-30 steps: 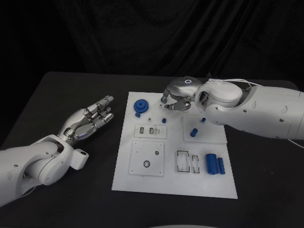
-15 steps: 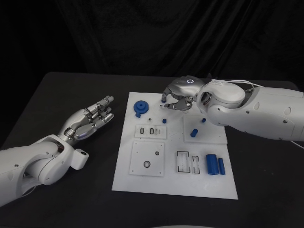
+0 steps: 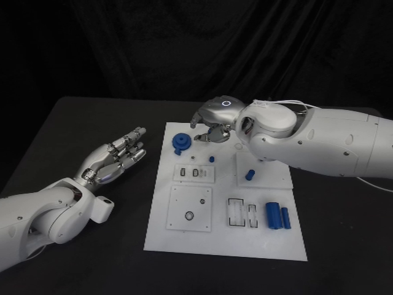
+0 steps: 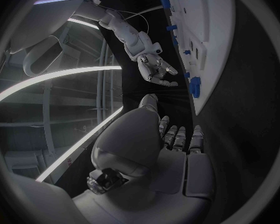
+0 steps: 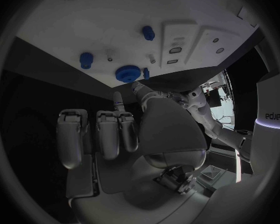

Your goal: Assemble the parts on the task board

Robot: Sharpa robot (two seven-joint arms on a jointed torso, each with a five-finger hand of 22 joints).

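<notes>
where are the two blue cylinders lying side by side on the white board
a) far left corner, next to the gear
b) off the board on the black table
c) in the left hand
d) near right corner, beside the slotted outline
d: the two blue cylinders lie side by side on the task board toward its near right corner, just right of the slotted outline, with neither hand near them.

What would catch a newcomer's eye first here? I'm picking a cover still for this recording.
First, the right robot hand on its bulky white arm, hovering over the far edge of the white task board, beside the blue gear-like part. Next, the left robot hand, fingers spread and empty over the black table left of the board. Then the two blue cylinders lying side by side near the board's right edge.
</notes>
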